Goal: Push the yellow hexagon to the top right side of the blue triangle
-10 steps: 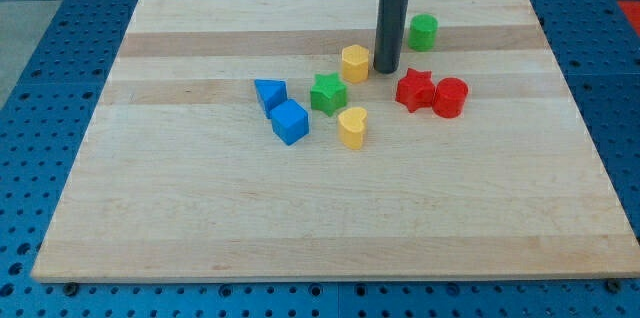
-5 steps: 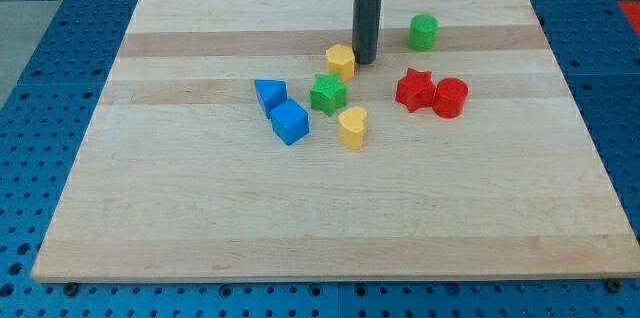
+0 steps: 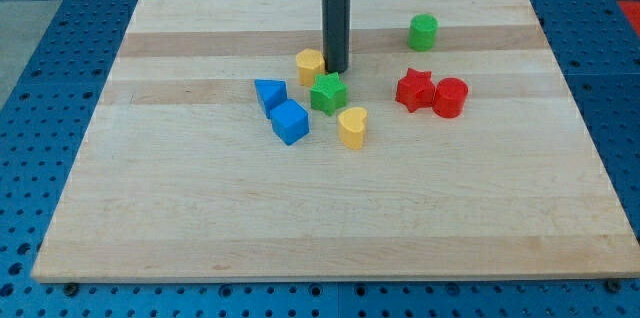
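Note:
The yellow hexagon (image 3: 310,64) sits on the wooden board, up and to the right of the blue triangle (image 3: 269,92). My tip (image 3: 335,68) touches the hexagon's right side, just above the green star (image 3: 328,93). A small gap separates the hexagon from the blue triangle. The rod rises straight up from the tip to the view's top.
A blue cube (image 3: 290,122) lies just below the triangle. A yellow heart (image 3: 351,127) lies below the green star. A red star (image 3: 414,90) and red cylinder (image 3: 450,97) sit at the right; a green cylinder (image 3: 423,32) sits near the board's top edge.
My tip has slid left, pushing the yellow hexagon leftward from beside the green star's upper right to its upper left, nearer the blue triangle. The other blocks have not moved.

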Controlling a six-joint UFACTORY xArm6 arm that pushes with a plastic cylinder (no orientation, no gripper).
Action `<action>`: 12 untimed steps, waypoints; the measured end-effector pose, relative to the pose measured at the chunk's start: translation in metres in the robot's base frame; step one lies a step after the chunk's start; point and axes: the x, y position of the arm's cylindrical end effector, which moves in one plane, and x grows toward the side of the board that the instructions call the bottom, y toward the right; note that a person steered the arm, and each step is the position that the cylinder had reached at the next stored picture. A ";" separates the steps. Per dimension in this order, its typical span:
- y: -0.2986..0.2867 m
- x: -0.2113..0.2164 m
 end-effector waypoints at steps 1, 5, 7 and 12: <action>-0.013 0.000; -0.030 -0.024; -0.055 -0.032; -0.098 -0.007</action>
